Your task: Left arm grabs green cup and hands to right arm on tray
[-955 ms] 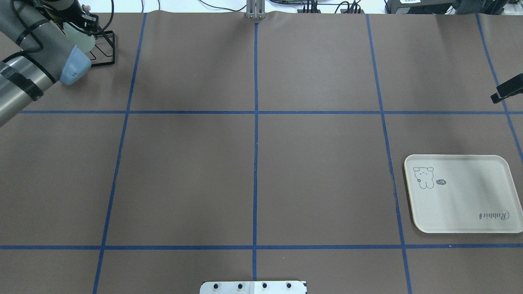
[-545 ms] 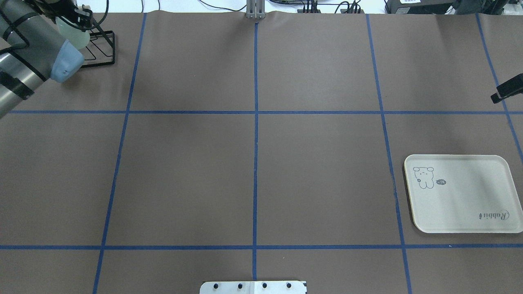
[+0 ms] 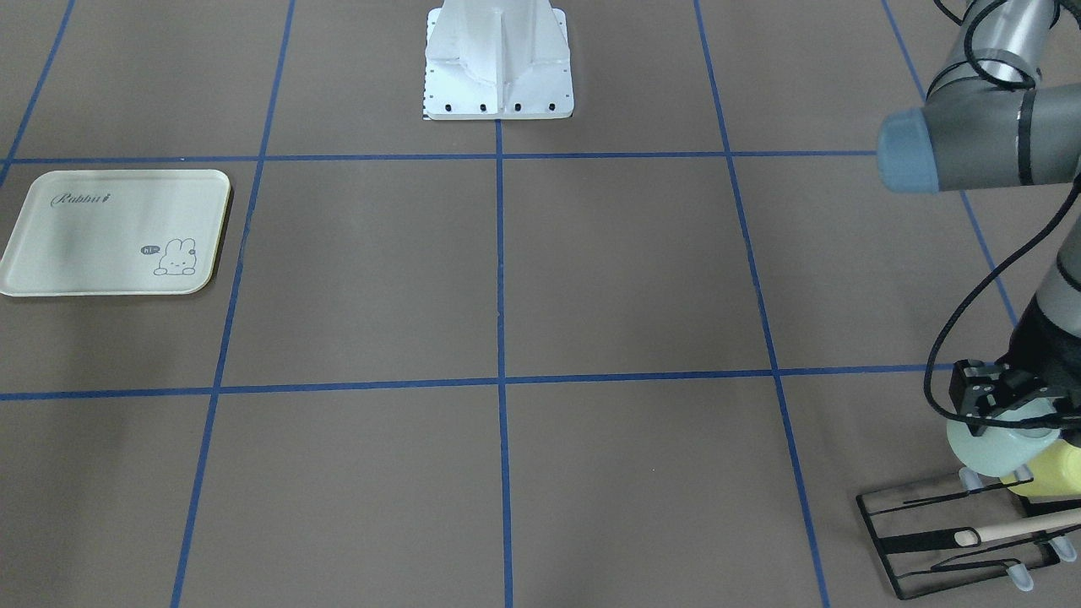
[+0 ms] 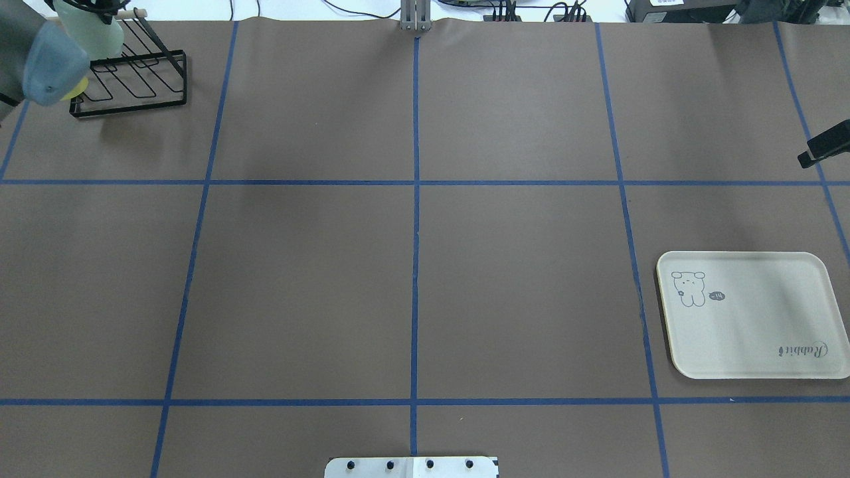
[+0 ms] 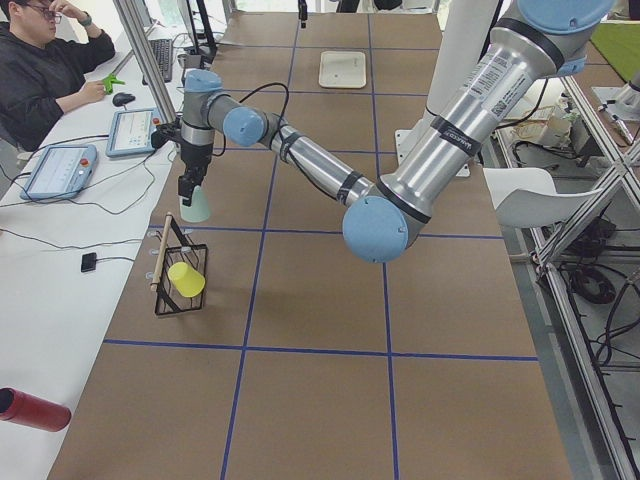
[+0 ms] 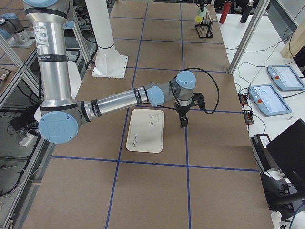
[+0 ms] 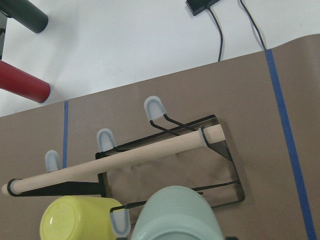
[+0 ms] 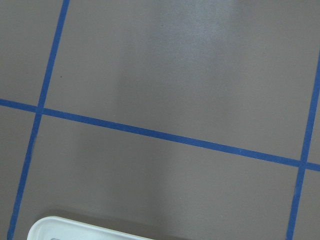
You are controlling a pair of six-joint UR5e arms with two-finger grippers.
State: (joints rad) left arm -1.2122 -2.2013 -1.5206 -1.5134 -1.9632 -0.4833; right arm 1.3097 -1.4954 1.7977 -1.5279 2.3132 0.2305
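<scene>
Green cup [image 3: 996,452] now lifted off rack [image 3: 929,540], pinched in left tool [image 3: 1005,418] at bench corner; grab done, handover next; can't tell right tool [image 4: 822,150] state, waiting beyond tray [image 4: 764,332].

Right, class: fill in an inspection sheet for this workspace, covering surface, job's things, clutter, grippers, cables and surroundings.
Surface: brown paper-covered table with a blue tape grid.
Job's things: small pale mint-green plastic cup held above the rack; cream-white rectangular tray on the robot's right, cup not yet on it.
Clutter: black wire rack with a wooden dowel, carrying a pale yellow plastic cup.
Grippers: left gripper shut on the mint-green cup; right gripper beside the tray, open or shut unclear.
Cables: black cable looped along the left arm.
Surroundings: seated operator at a white side bench; red cylinder standing there.
</scene>
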